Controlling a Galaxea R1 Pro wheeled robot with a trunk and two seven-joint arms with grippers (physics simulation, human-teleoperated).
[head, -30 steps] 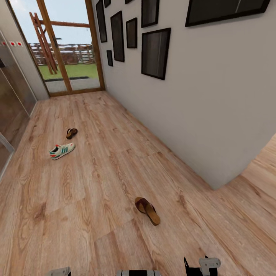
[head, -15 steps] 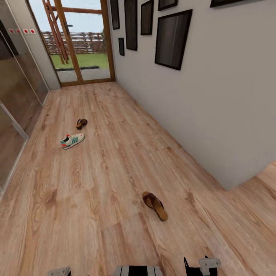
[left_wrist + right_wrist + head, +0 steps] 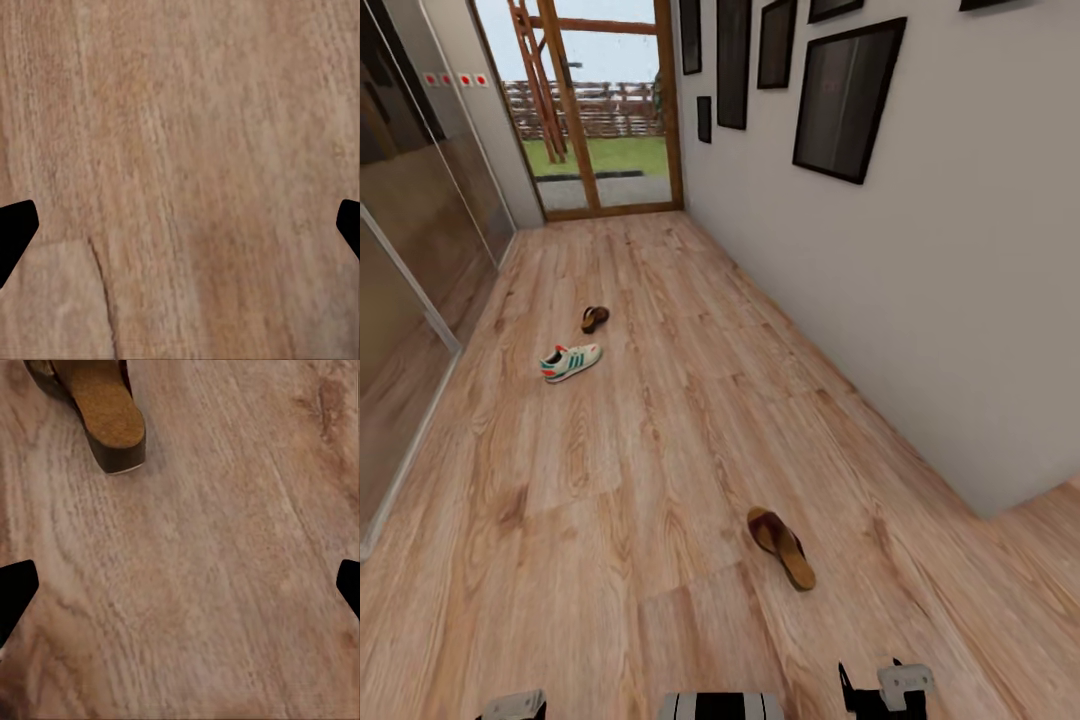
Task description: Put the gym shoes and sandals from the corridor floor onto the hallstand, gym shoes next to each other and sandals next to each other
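One brown sandal [image 3: 781, 546] lies on the corridor floor [image 3: 660, 450] close in front of me, right of centre. Its tan heel [image 3: 106, 414] shows in the right wrist view, ahead of my right gripper [image 3: 181, 589], which is open and empty above the planks. Farther down the corridor lie a white gym shoe [image 3: 571, 361] with green stripes and, just beyond it, a second sandal [image 3: 595, 318]. My left gripper [image 3: 181, 228] is open over bare wood. The hallstand is out of view.
A white wall [image 3: 920, 300] with dark picture frames runs along the right and ends at a corner near me. Glass panels [image 3: 410, 260] line the left side. A glazed wooden door [image 3: 600, 120] closes the far end.
The whole head view has shifted, so the shoes and wall sit further right in the picture. That is camera movement; the shoes lie where they were.
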